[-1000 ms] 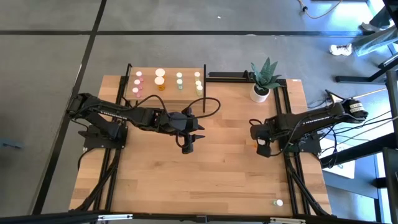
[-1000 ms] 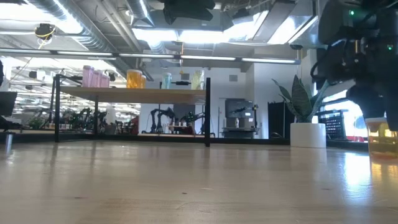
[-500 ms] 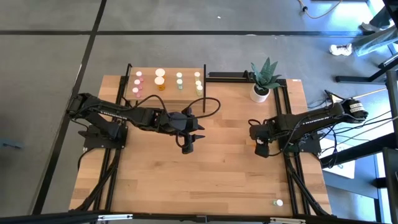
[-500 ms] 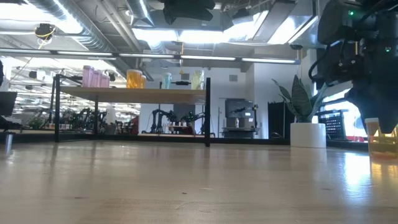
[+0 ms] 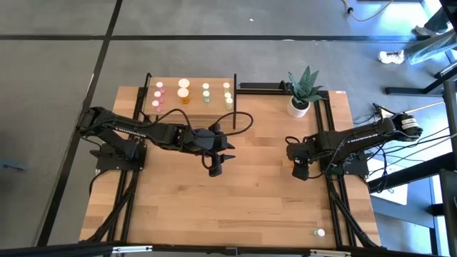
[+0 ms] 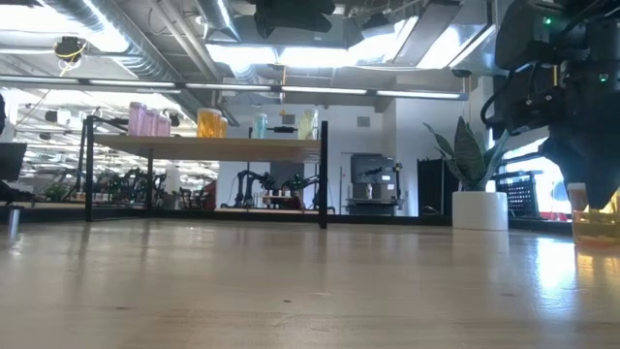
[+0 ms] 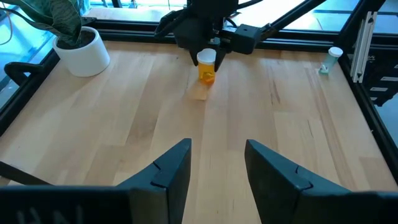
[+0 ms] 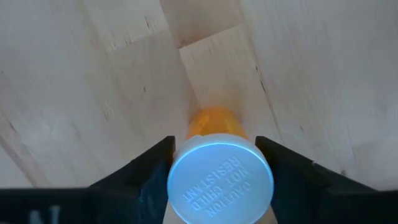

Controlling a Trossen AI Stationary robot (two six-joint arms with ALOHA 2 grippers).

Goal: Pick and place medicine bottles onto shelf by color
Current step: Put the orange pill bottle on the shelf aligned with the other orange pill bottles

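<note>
Right wrist view: right end effector (image 8: 214,168) straddles the orange bottle (image 8: 219,171) upright on the tabletop (image 8: 93,74), fingers not visibly clamped. Off-centre closing could tip it. Left end effector (image 7: 214,165) part-open, empty.

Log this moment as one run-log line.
right gripper: astride orange medicine bottle, fingers at cap | bottle: upright on table | left gripper: open, empty, mid-table | shelf: holds bottles

Orange bottle (image 6: 593,215) cut off by frame edge, partly behind right hand (image 6: 581,179).
</note>
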